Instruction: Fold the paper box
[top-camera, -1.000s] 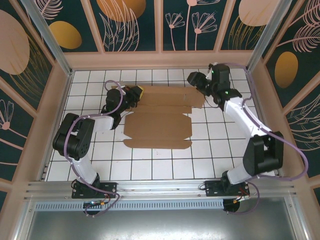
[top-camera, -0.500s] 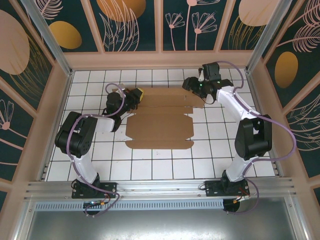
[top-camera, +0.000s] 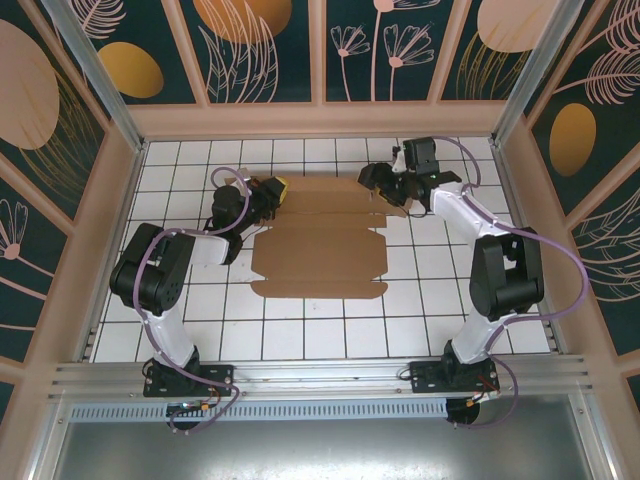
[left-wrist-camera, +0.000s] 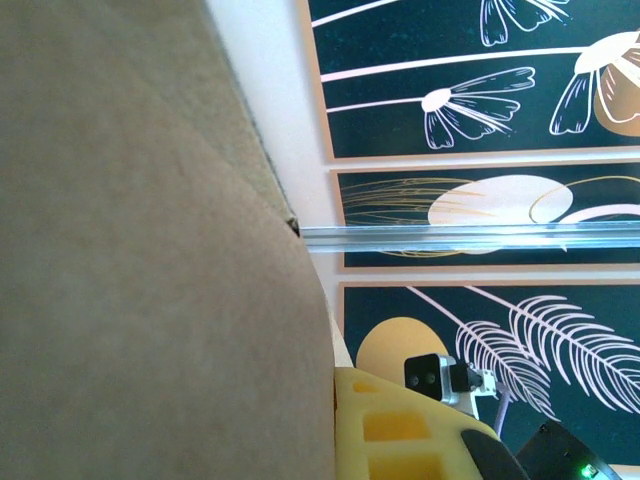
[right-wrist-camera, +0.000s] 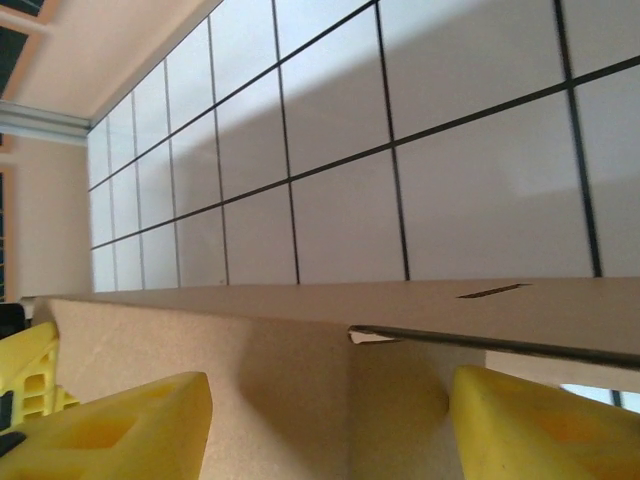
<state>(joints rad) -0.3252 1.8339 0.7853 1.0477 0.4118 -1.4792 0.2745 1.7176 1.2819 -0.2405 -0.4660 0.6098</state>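
Observation:
The paper box (top-camera: 320, 250) is a flat brown cardboard sheet lying on the white tiled table, with its rear panels raised a little. My left gripper (top-camera: 272, 188) is at the sheet's far left end, shut on a flap there. In the left wrist view the cardboard (left-wrist-camera: 150, 250) presses against one yellow finger (left-wrist-camera: 400, 430); the other finger is hidden behind it. My right gripper (top-camera: 378, 182) hangs at the far right end, open. Its yellow fingers (right-wrist-camera: 120, 425) stand wide apart around an upright cardboard panel (right-wrist-camera: 250, 380), without touching it.
The tiled table (top-camera: 450, 300) is ringed by a low pink wall (top-camera: 320, 120) with aluminium posts at the back corners. White tiles (right-wrist-camera: 450, 180) lie beyond the cardboard. The right arm's wrist camera (left-wrist-camera: 440, 375) shows past the left finger.
The right arm swung left and lowered its gripper onto the far right end of the cardboard. The sheet shifted slightly. The left gripper kept its hold.

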